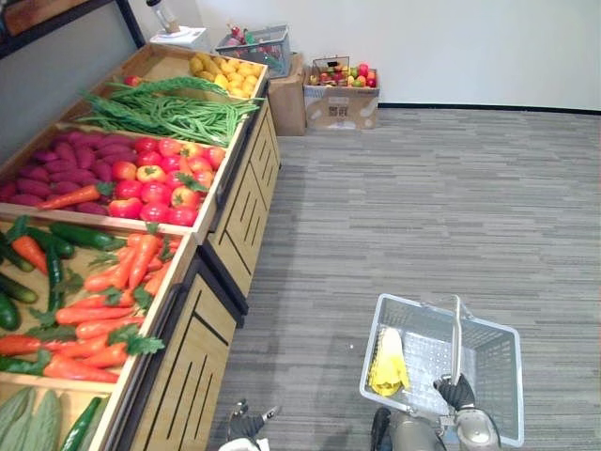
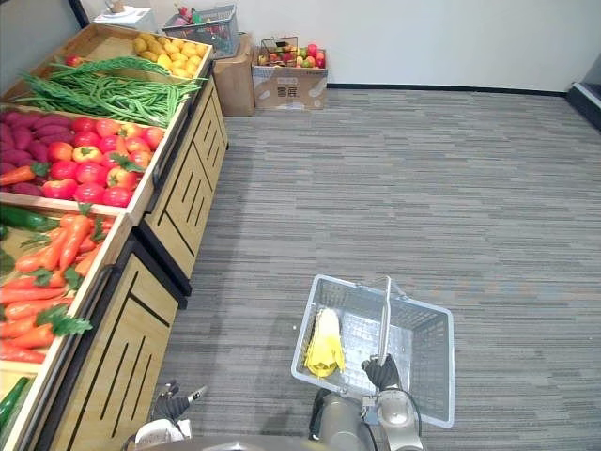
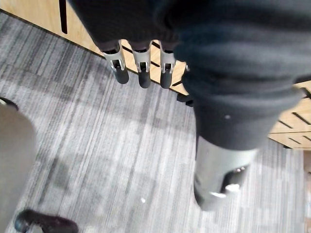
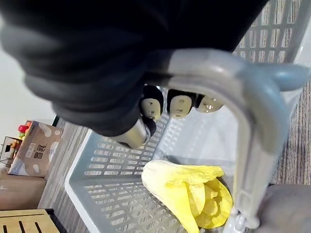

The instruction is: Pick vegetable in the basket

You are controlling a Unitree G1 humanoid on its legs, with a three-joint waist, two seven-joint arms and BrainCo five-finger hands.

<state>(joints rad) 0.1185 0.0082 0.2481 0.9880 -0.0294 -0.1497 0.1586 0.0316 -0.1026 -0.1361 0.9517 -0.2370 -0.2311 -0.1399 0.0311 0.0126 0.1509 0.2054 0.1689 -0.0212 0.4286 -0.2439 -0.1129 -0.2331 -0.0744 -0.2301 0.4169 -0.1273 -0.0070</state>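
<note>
A grey plastic basket (image 1: 493,376) hangs over the carpet at my lower right. My right hand (image 1: 457,391) is shut on its grey handle (image 4: 252,121), the fingers curled round the bar in the right wrist view. A yellow leafy vegetable (image 1: 388,364) lies inside the basket against its left wall; it is also the yellow vegetable (image 4: 194,189) in the right wrist view. My left hand (image 3: 141,68) hangs low beside the wooden stand with relaxed fingers and holds nothing. Carrots (image 1: 113,301) and cucumbers (image 1: 80,235) fill the nearest bin.
A wooden produce stand (image 1: 235,216) runs along the left with tomatoes (image 1: 164,183), purple sweet potatoes (image 1: 56,164), green beans (image 1: 169,108) and lemons (image 1: 230,75). Cardboard boxes of fruit (image 1: 343,89) and another basket (image 1: 255,45) stand by the far wall. Grey carpet spreads to the right.
</note>
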